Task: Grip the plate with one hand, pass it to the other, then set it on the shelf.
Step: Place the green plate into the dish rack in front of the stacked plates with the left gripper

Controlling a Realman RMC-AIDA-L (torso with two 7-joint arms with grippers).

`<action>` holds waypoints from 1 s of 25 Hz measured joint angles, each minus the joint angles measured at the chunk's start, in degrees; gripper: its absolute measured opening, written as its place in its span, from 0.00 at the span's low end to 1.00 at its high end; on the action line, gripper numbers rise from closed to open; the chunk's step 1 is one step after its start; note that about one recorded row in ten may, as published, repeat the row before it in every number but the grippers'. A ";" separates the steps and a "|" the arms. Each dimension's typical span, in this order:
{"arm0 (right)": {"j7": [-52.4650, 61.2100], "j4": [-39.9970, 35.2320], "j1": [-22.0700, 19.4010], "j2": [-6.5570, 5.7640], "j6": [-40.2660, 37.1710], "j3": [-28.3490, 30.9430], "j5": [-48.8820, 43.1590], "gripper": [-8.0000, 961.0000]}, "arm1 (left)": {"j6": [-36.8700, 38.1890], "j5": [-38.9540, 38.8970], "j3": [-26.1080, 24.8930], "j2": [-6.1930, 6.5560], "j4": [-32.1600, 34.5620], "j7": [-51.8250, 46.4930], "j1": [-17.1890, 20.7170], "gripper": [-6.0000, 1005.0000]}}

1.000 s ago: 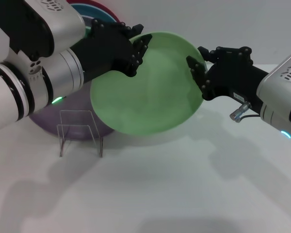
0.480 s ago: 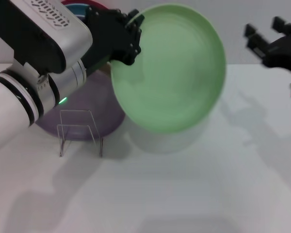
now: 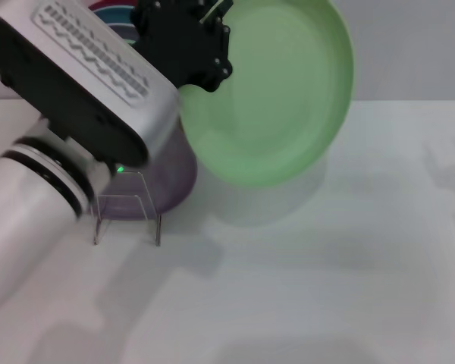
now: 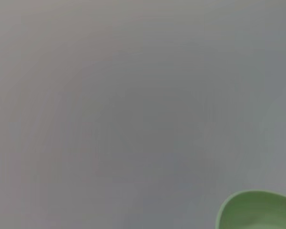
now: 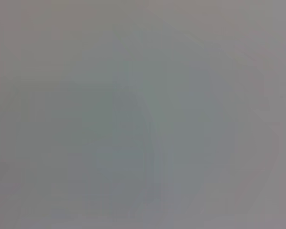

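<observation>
- The round pale mint-green matte plate (image 3: 277, 95) is held up in the air above the white table (image 3: 326, 288), tilted steeply so that its hollow face and shallow raised rim turn toward the head camera.
- Its surface is plain and even in colour, and it casts a soft shadow on the table below it.
- In the left wrist view only a curved piece of the plate's rim (image 4: 257, 210) shows at one corner, against blank grey.
- The left gripper (image 3: 193, 42), a black multi-fingered hand with silver screws, has its fingers (image 3: 212, 64) clamped on the plate's upper left edge; it is the only thing touching the plate.
- The left arm (image 3: 76, 121), white and silver-grey with a black panel and a small green light, slants up across the left of the head view, from the lower left toward the hand.
- The small metal wire plate rack with thin upright loops (image 3: 127, 208) stands on the table below the arm, well apart from the plate.
- Just behind the rack lies a lilac-purple plate (image 3: 174, 178), partly hidden by the arm.
- What seems to be the edge of another dark plate (image 3: 114, 19) peeks out above the arm.
- The right gripper appears in no view; the right wrist view is featureless grey.
</observation>
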 joint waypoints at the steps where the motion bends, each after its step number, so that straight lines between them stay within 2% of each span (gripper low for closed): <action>1: 0.00 0.00 0.00 0.00 0.00 0.00 0.00 0.61 | 1.41 1.29 1.00 -0.03 0.10 0.00 0.13 0.05; 4: -19.23 -2.98 0.33 0.14 -2.88 -0.22 11.83 0.61 | 5.83 3.87 3.65 0.00 0.71 -0.06 0.40 0.05; 5: -30.40 -5.43 0.63 0.17 -2.25 -0.66 20.33 0.61 | 9.34 4.59 4.99 0.00 1.60 -0.19 0.70 0.05; 6: -30.40 -5.43 0.63 0.17 -2.25 -0.66 20.33 0.61 | 9.34 4.59 4.99 0.00 1.60 -0.19 0.70 0.05; 8: -38.79 -8.51 1.19 0.18 0.29 -0.91 27.46 0.61 | 17.82 5.96 7.94 0.06 4.36 -0.70 0.96 0.05; 10: -43.52 -11.30 1.54 0.17 4.83 -0.78 31.37 0.61 | 30.81 10.76 11.97 0.11 9.13 -2.66 1.22 0.05; 11: -43.52 -11.30 1.54 0.17 4.83 -0.78 31.37 0.61 | 30.81 10.76 11.97 0.11 9.13 -2.66 1.22 0.05; 14: -43.51 -12.96 1.68 0.15 8.15 -0.35 31.59 0.61 | 42.63 20.44 13.45 0.54 14.13 -10.81 1.86 0.05; 15: -43.45 -13.73 2.00 0.08 8.76 -0.20 31.64 0.61 | 48.22 26.55 13.30 1.13 17.07 -17.20 1.95 0.05; 18: -43.40 -14.28 2.42 0.01 8.85 -0.24 31.69 0.61 | 63.19 36.47 11.66 3.27 25.97 -32.49 0.20 0.05; 20: -43.34 -14.79 2.76 -0.04 8.89 -0.42 31.71 0.61 | 72.76 38.44 10.12 4.41 33.41 -41.32 -2.37 0.05; 21: -43.31 -15.11 2.92 -0.05 8.93 -0.56 31.72 0.61 | 79.40 38.17 7.69 4.61 40.29 -48.97 -4.18 0.05; 22: -43.26 -15.48 3.11 -0.06 8.97 -0.67 31.69 0.61 | 80.92 38.09 6.96 4.55 41.91 -50.56 -4.55 0.05; 25: -43.16 -16.85 3.76 -0.13 9.62 -0.91 31.48 0.61 | 88.32 37.70 2.27 4.00 53.23 -59.60 -7.48 0.05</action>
